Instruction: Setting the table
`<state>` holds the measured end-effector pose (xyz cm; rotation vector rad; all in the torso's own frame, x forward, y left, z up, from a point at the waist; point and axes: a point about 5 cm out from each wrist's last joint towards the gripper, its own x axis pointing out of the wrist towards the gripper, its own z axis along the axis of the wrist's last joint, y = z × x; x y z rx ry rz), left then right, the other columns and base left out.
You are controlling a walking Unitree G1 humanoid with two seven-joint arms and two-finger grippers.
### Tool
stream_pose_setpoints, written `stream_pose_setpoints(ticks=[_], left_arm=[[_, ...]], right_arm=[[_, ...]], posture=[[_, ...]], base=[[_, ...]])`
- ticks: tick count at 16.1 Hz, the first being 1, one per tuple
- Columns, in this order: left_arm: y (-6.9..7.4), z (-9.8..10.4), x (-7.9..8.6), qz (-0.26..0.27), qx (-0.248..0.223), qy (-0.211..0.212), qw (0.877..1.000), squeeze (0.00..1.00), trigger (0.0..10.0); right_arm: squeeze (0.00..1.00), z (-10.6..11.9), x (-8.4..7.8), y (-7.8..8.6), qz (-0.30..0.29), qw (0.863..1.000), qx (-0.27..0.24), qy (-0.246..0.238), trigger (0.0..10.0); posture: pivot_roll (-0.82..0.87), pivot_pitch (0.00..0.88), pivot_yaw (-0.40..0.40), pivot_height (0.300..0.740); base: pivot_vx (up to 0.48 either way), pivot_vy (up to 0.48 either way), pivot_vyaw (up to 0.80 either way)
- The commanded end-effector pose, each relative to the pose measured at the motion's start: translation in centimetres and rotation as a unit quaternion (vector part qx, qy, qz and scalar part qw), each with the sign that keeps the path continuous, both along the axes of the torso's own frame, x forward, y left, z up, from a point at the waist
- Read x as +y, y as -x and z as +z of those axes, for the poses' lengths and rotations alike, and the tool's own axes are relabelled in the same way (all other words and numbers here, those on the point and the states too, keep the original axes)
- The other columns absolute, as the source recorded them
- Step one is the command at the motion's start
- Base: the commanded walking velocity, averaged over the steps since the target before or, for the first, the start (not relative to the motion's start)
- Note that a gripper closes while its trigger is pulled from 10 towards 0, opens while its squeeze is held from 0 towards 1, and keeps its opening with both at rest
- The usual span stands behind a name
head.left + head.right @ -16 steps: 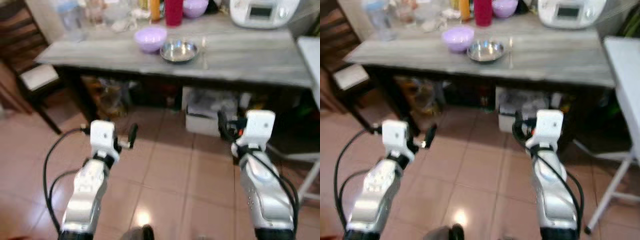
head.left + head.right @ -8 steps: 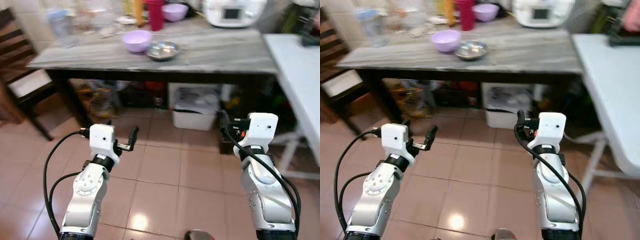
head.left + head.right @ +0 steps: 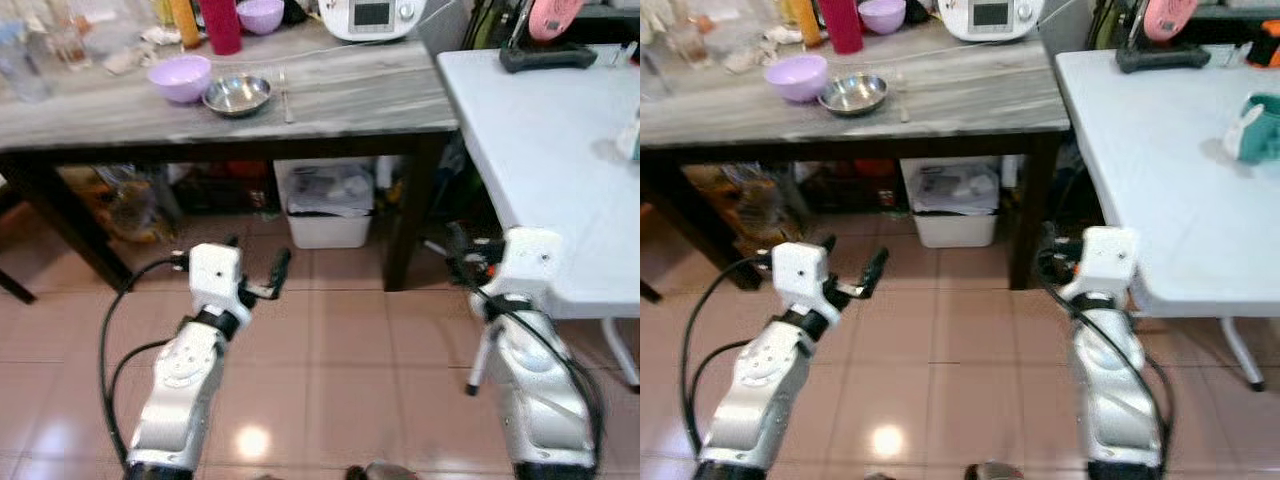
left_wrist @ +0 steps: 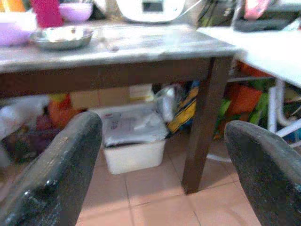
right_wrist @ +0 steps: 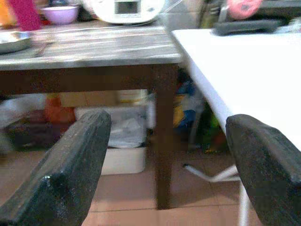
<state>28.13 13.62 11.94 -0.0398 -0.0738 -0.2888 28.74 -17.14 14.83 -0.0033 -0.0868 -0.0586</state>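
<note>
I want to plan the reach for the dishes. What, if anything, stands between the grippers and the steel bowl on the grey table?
Nothing visible stands between them. The left gripper and right gripper, both open and empty, hang over bare floor tiles. The steel bowl sits near the grey table's front edge, beside the lilac bowl.
</note>
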Motion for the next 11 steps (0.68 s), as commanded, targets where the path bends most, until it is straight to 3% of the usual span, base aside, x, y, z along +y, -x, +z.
stream_pose_setpoints(ticks=[1, 11], left_arm=[[-0.02, 0.20, 0.00, -0.004, -0.002, 0.000, 1.000, 0.00, 10.0], [-0.29, 0.63, -0.35, -0.012, -0.004, 0.004, 1.000, 0.00, 10.0]], right_arm=[[0.00, 0.61, 0.00, 0.03, 0.000, 1.000, -0.013, 0.006, 10.0], [0.00, 0.81, 0.15, -0.06, -0.002, 1.000, -0.020, 0.009, 10.0]], posture=[[-0.19, 0.129, 0.086, 0.740], [-0.18, 0.129, 0.097, 0.740]], base=[[0.000, -0.480, 0.00], [0.000, -0.480, 0.00]])
